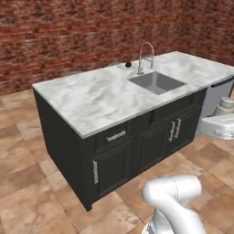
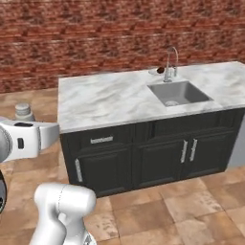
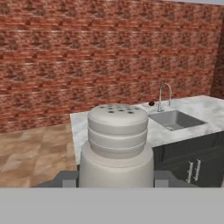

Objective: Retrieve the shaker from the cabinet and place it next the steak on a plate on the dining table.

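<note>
We take the dining table (image 1: 105,98) as our landmark: the long marbled island stands ahead of us, its dark cabinet front facing the base, with bare floor between. Its sink (image 1: 156,82) sits toward the right half of the top, and the faucet (image 1: 145,55) rises at the sink's far edge. Just left of the faucet, at the table's far edge, lies the plate (image 2: 157,71) with the small dark steak (image 1: 128,64) on it; the plate itself is hard to make out.

Our gripper (image 3: 117,179) is closed on the shaker (image 3: 117,146), which stands upright between the fingers, holed cap up. From the hand view, the steak lies beyond the shaker and slightly right, across the full depth of the tabletop. We judge the carry must go forward over the table to reach it.
</note>
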